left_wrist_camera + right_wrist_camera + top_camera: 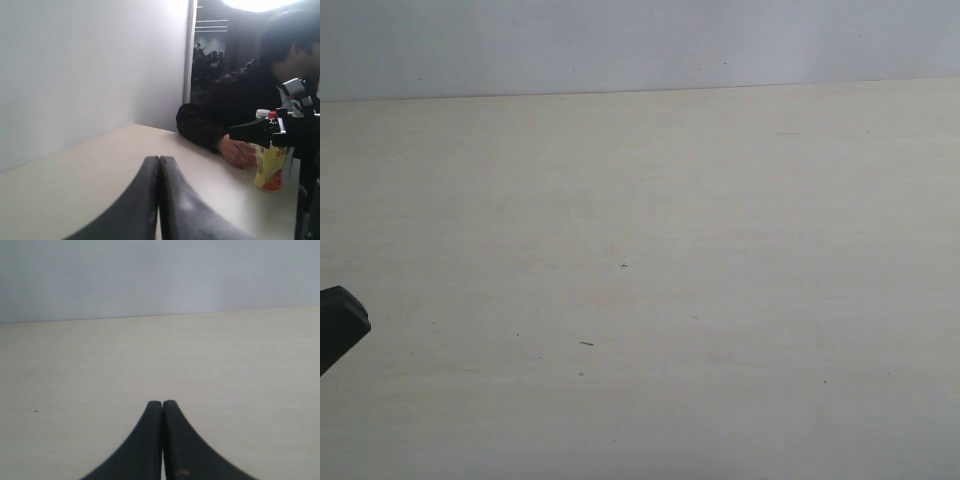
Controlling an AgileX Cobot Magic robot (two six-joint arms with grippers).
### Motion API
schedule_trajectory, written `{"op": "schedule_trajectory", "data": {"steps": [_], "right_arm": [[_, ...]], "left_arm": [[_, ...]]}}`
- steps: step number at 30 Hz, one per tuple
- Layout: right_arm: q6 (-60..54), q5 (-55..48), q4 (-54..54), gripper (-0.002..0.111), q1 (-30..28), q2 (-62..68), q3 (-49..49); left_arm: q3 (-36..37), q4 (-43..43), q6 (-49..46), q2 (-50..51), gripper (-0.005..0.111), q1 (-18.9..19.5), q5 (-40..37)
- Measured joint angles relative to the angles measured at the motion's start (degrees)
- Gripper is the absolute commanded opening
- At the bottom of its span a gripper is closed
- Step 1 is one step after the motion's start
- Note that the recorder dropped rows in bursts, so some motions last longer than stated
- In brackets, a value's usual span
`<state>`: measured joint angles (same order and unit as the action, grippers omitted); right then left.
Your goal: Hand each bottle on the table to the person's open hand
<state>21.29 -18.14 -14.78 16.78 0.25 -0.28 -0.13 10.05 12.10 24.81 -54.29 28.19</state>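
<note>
Left gripper (159, 161) and right gripper (162, 404) are both pinched together, empty. I count two plastic bottles on the pale beige table (720, 250) beside the person's bare hand (239, 150): a yellow bottle (270, 170) and a white-capped bottle (262, 113).

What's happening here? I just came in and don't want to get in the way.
Nothing is being handled at this moment. The left gripper and the right gripper are both shut and empty over the table. In the left wrist view, a person in black sits at the table with a hand resting on it beside a yellow bottle with a red cap. A white-capped bottle stands just behind that one. Neither gripper holds a bottle.
</note>
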Motion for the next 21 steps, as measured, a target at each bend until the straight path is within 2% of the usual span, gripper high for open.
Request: {"op": "schedule_trajectory", "data": {"steps": [5, 16, 18, 21], "right_arm": [[0.0, 0.0, 0.0, 0.0, 0.0, 0.0, 0.0], [0.0, 0.0, 0.0, 0.0, 0.0, 0.0, 0.0], [0.0, 0.0, 0.0, 0.0, 0.0, 0.0, 0.0], [0.0, 0.0, 0.0, 0.0, 0.0, 0.0, 0.0]], "left_arm": [[0.0, -2.88, -3.78, 0.0, 0.002, 0.0, 3.72], [0.0, -4.52, -3.96, 0.0, 0.0, 0.0, 2.62], [0.0, -7.52, -4.07, 0.0, 0.0, 0.24, 2.48], [0.0, -18.46, -6.24, 0.0, 0.0, 1.77, 1.88]]}}
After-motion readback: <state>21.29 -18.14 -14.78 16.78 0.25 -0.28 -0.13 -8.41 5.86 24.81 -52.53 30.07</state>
